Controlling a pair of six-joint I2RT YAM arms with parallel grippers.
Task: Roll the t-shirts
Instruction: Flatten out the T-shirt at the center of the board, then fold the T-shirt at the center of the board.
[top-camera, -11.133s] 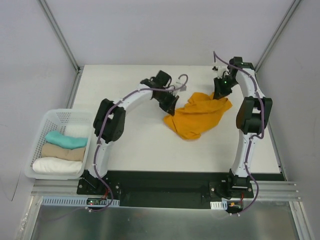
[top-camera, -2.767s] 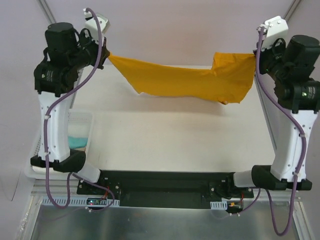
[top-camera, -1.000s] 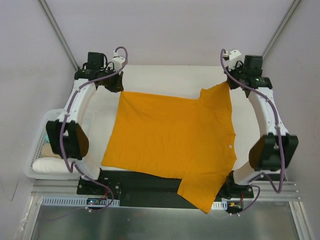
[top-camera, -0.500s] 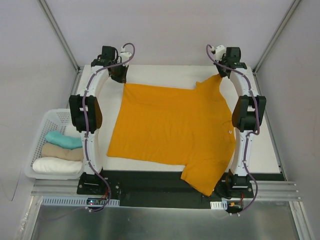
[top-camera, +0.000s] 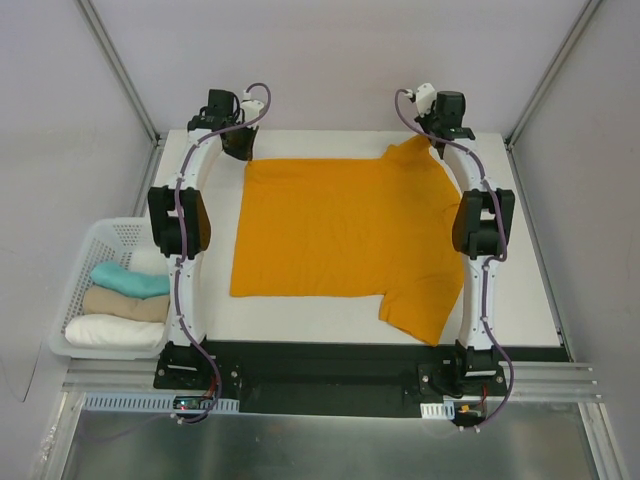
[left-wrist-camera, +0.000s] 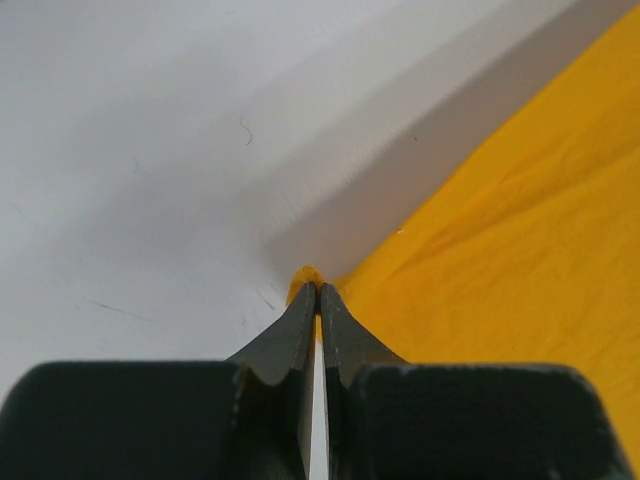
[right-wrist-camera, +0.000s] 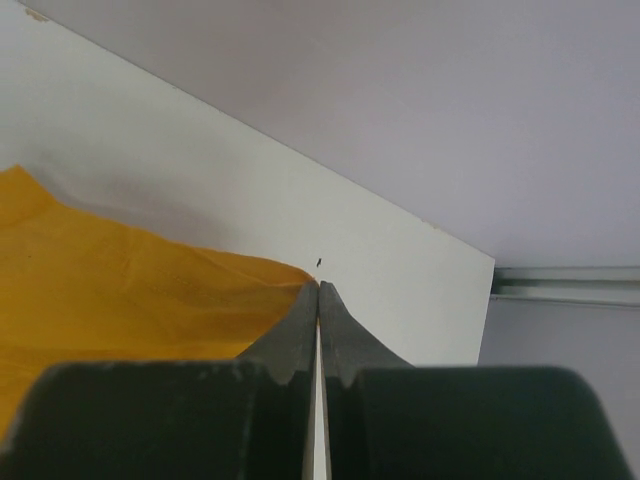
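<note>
orange shirt (top-camera: 340, 230) is spread out over the table (top-camera: 520, 250) w/ its far edge held up in the air, front or back up i can't tell. its long axis runs left-right: hem edge on the left, shoulders on the right. one sleeve points to the far edge, the other sticks out toward the near edge by the r arm's base. the collar itself is hidden behind the r arm.

both arms are stretched out to the far side. left gripper (top-camera: 238, 148) has its jaws pressed together on the far hem corner; the wrist cam shows a small nub of orange poking out past the tips. right gripper (top-camera: 437, 140) is also pressed together, on the tip of the far sleeve; its wrist cam shows the cloth edge running right into the tips, so it looks pinched.

the key relation: the whole shirt lies on the base side of both grippers, i.e. behind the pinch pts, w/ only its far edge held. so i'd judge the spread-out step as about done. next is probably to let go and come back over the cloth to fold the sleeves in, r arm being nearer both, then roll along the long axis.

basket (top-camera: 75, 290) sits off the table's left edge w/ a teal roll (top-camera: 125, 278), tan roll (top-camera: 125, 303) and white roll (top-camera: 115, 332) inside, lying side by side.
</note>
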